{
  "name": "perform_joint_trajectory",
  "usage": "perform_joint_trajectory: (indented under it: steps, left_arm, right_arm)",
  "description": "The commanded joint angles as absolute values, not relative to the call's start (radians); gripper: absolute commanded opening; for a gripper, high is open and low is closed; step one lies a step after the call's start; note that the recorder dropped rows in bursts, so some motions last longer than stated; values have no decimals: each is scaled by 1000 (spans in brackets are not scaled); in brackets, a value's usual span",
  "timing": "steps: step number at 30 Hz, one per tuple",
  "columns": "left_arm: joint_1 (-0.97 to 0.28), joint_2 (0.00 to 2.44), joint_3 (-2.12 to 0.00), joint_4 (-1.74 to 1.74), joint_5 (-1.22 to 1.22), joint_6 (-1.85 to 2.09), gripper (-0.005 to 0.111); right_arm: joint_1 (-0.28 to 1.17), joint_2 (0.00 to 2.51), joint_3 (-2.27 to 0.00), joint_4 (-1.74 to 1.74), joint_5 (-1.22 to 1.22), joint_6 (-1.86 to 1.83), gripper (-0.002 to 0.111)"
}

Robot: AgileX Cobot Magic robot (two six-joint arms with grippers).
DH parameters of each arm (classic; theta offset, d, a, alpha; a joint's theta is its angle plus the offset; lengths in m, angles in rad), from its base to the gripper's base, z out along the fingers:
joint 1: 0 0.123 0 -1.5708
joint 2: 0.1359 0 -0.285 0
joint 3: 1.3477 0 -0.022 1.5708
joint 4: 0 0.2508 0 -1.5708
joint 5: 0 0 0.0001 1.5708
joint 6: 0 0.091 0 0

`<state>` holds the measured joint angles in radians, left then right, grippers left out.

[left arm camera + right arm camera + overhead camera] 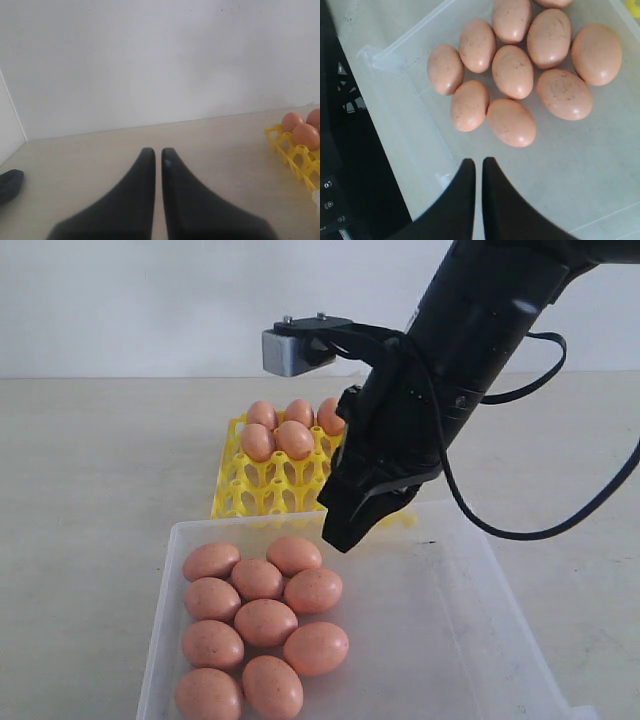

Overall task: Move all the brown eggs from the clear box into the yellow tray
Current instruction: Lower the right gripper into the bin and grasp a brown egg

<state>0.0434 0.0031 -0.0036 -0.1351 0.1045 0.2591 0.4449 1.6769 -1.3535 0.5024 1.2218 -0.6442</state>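
Observation:
Several brown eggs (265,622) lie clustered in the left half of the clear box (430,630) at the front. Behind it stands the yellow tray (262,492), with several brown eggs (294,438) in its far cups. My right gripper (340,538) hangs shut and empty above the box's far edge, to the right of the egg cluster. In the right wrist view it (478,162) points at the box floor (560,170), with the eggs (512,71) just beyond its tips. My left gripper (156,151) is shut and empty over bare table, with the tray (295,160) off to one side.
A black cable (520,530) loops from the right arm over the table behind the box. A dark object (10,185) lies at the edge of the left wrist view. A white wall stands behind the table. Black equipment (340,165) borders the box in the right wrist view.

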Motion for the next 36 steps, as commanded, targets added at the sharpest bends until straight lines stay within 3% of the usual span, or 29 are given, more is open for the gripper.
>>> perform_joint_trajectory:
  steps: [1,13,20,23,30,36]
  left_arm:
    - [37,0,0,-138,101,262,4]
    - [37,0,0,-138,101,262,4]
    - [37,0,0,-138,101,262,4]
    - [37,0,0,-138,101,262,4]
    - [37,0,0,-138,101,262,4]
    - [37,0,0,-138,101,262,4]
  right_arm:
    - [443,1687,-1354,499,1221,-675,0]
    - [443,1708,-1354,515,1221,-724,0]
    - [443,1708,-1255,515,1221,-1043,0]
    - [443,1708,-1168,530,1221,-1192,9]
    - [471,1708,-1040,593,1109,-1241,53]
    - [550,1708,-1040,577,1069,-1266,55]
